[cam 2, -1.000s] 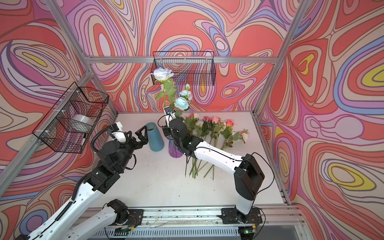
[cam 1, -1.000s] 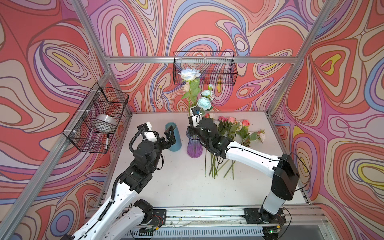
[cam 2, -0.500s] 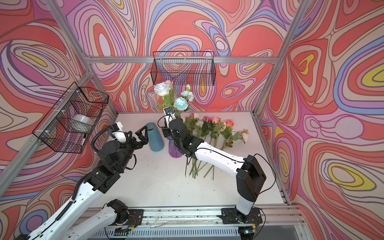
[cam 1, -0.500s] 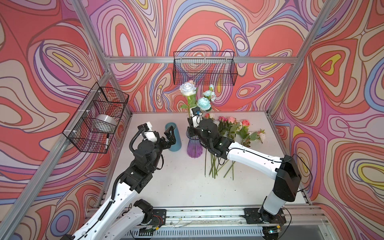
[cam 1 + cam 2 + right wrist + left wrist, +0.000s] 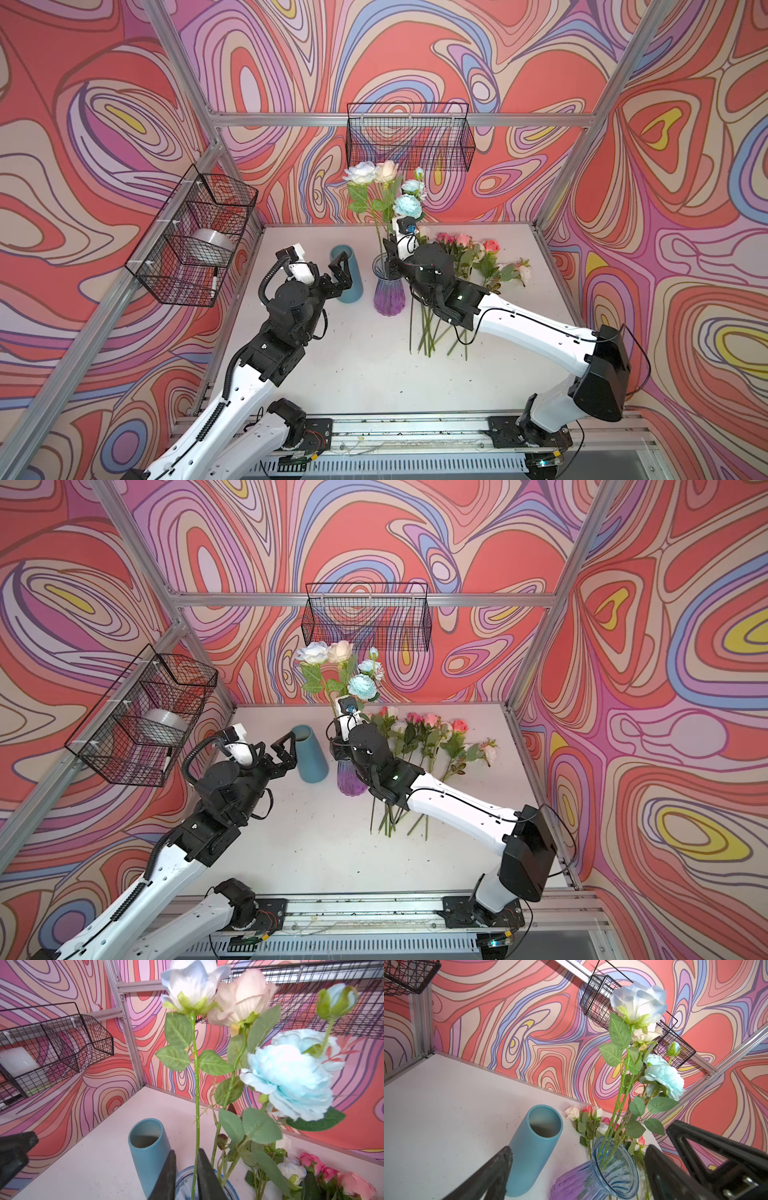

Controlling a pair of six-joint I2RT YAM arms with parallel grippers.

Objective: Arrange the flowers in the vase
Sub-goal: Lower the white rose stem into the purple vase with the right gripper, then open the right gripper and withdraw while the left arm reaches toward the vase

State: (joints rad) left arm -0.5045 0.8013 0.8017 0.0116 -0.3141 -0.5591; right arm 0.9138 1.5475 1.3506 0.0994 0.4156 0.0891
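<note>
no readable text anywhere, no labels, brands or numbers on glass vase (image 5: pixel 389 293), blue vase (image 5: pixel 348 278), flowers (image 5: pixel 405 205)

There are two vases: one blue vase (image 5: pixel 347 272) and one purple vase (image 5: pixel 389 291). The purple vase holds five flower heads: one white rose (image 5: pixel 360 172), one cream rose (image 5: pixel 386 170), two light blue blossoms (image 5: pixel 406 205) and one small bud (image 5: pixel 419 171). More flowers (image 5: pixel 432 729) lie in one bunch on the table (image 5: pixel 353 374), too tangled to count; at least three pink heads show. There are two wire baskets: one back basket (image 5: pixel 409 141) and one side basket (image 5: pixel 166 282), with one white roll (image 5: pixel 206 245) inside. There are two robot arms: one left arm (image 5: pixel 286 320) and one right arm (image 5: pixel 523 326).
</note>
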